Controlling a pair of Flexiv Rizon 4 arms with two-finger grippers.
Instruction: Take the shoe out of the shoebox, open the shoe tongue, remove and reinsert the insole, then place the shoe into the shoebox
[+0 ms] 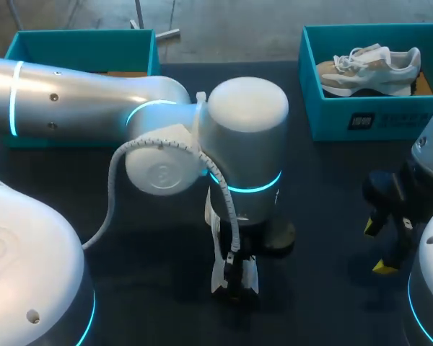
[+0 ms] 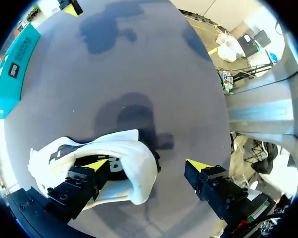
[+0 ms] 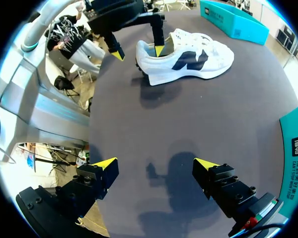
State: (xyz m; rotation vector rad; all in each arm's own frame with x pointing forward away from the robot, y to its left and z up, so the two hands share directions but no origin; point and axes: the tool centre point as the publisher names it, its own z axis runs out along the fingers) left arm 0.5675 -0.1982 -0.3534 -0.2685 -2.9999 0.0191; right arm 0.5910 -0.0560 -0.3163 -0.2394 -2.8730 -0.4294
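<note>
A white shoe (image 2: 89, 158) with a dark side logo lies on its sole on the dark table (image 1: 325, 216). My left gripper (image 2: 148, 164) is open over its heel, with one finger inside the shoe's opening and the other outside, beside the heel. In the right wrist view the shoe (image 3: 188, 59) lies ahead with the left gripper (image 3: 138, 51) at its heel. In the head view my left arm hides most of the shoe (image 1: 219, 274). My right gripper (image 3: 156, 163) hangs open over bare table at the right (image 1: 379, 246), holding nothing.
A teal shoebox (image 1: 361, 119) at the back right holds a second white and beige shoe (image 1: 368, 68). Another teal box (image 1: 79, 43) stands at the back left. My left arm's wide body (image 1: 238, 122) spans the table's middle.
</note>
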